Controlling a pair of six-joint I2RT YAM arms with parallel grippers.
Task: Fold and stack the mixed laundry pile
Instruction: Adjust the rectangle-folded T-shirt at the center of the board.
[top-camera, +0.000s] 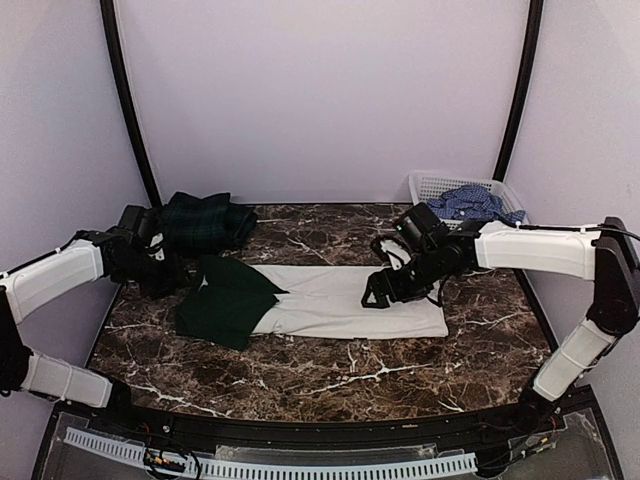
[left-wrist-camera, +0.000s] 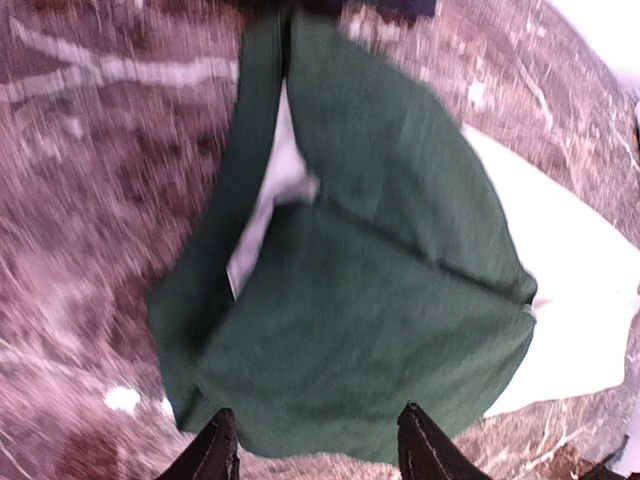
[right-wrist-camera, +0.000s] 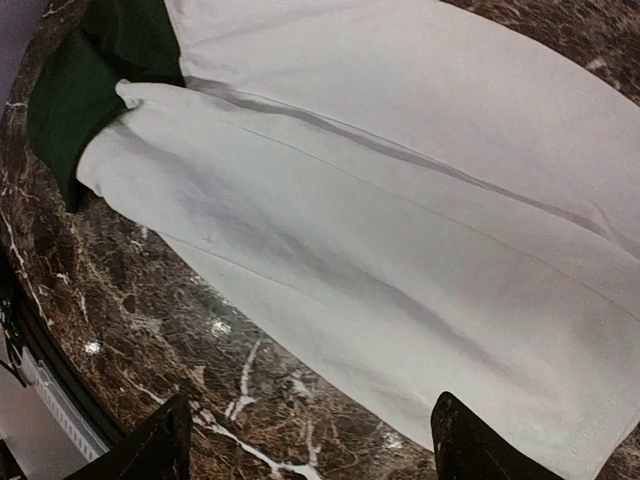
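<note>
Across the middle of the marble table (top-camera: 330, 370) lies the white garment with green parts (top-camera: 350, 300), spread nearly flat, with its green end (top-camera: 228, 305) toward the left arm. At the back left sits the dark plaid garment (top-camera: 205, 222) in a bundle. At the back right the blue check shirt (top-camera: 475, 203) is heaped in the white basket (top-camera: 425, 183).

The left gripper (left-wrist-camera: 316, 432) hangs over the green end, its fingers apart with nothing between them. That view is blurred, but the green cloth looks doubled over, with a strip of white showing in the gap. The right gripper (right-wrist-camera: 310, 425) hovers above the near edge of the white cloth, its fingers wide apart and holding nothing.

I judge this garment light, limp and without any stiffness of its own. Lifted by one point, it will sag and bunch. The polished stone offers little grip, so the cloth will likely slide when pushed rather than crease in place. The layers are thin, and a shallow pinch may catch only the top one.

The best holds look like the corners and the hem, where fingers can slip under an edge. The right arm would suit a corner of the white end and the left a corner of the green end. Two matched holds should keep the fold line straight.

The shirt in the basket is crumpled and will need shaking out first.
</note>
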